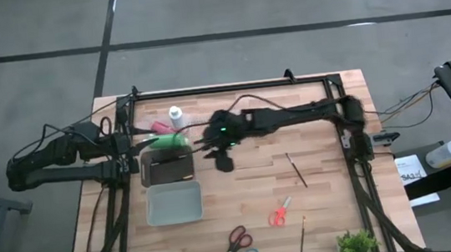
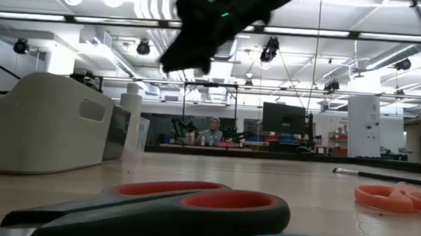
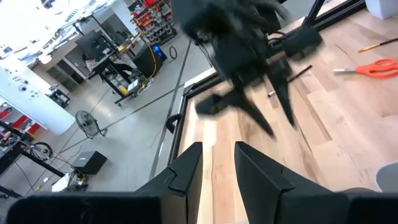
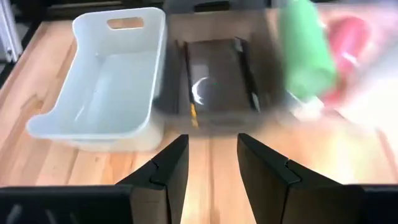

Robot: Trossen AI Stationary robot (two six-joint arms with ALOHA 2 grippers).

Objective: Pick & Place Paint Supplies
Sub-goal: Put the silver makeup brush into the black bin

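Right gripper (image 1: 211, 148) hovering above the table with fingers parted and nothing between them, as seen in its own wrist view. Just ahead and slightly to one side: a green cylindrical plastic paint bottle (image 4: 305, 50) lying on its side, with a red plastic paint bottle (image 4: 345, 46) touching or nearly touching beyond it. Directly ahead, a dark rectangular tray (image 4: 214, 74); beside that, a pale blue-grey plastic bin (image 4: 106, 81) with a handle slot. Farther off, past the green bottle, a white upright plastic paint bottle (image 1: 176, 114). Behind the gripper, well apart on the wood: a thin black-handled brush (image 1: 295, 169), and another thin brush (image 1: 304, 233) nearer the table's front edge.

Left gripper (image 3: 217, 162) parked at the table's left edge, fingers parted, empty.

Probably light, rigid and smooth-walled, the bottles; likely to roll when lying down and to slip if pinched near the rounded ends. Best taken across the middle of the barrel, fingers square to the long axis, with a firm close. Brushes likely featherweight and stiff but lying flat on the wood, so needing fingertips right down at the surface, mid-handle.
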